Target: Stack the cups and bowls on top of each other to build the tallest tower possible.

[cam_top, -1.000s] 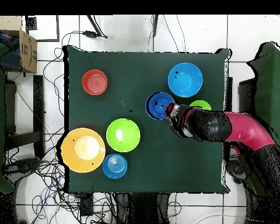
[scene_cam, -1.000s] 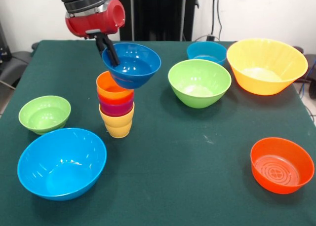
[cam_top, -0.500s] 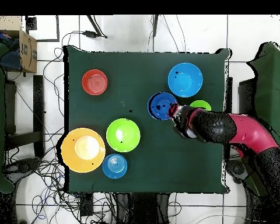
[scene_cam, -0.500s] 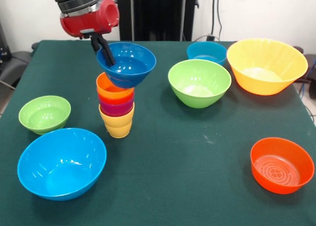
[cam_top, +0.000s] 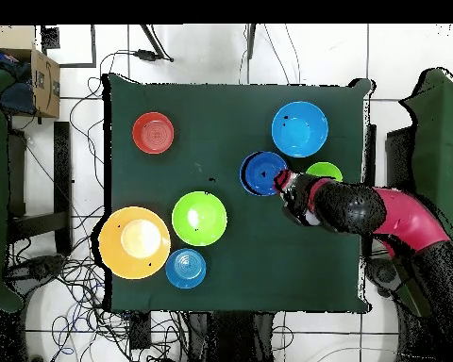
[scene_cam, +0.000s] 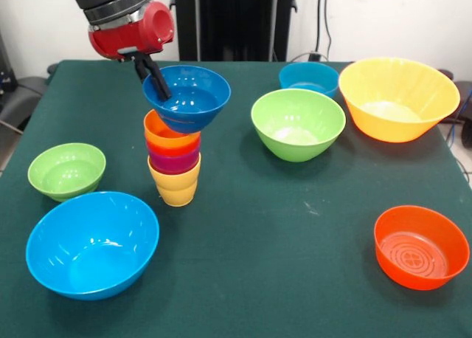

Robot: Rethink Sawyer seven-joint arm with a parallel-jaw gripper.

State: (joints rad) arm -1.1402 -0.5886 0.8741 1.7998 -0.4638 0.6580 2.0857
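claw (scene_cam: 156, 78) clamped on rim of dark blue bowl (scene_cam: 188, 98), held tilted just above stacked cups (scene_cam: 173, 161), left of centre on green desk (scene_cam: 295, 227).

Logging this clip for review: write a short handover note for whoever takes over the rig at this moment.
End effector: shut on the rim of the dark blue bowl, held over the cup stack; whether it has touched down is unclear.
Done: four cups nested, yellow at the base, orange on top.
On the table: light blue bowl, small green bowl, larger green bowl, teal bowl, orange-yellow bowl, orange-red bowl.
Left: seat and release the dark blue bowl, then add the other six.
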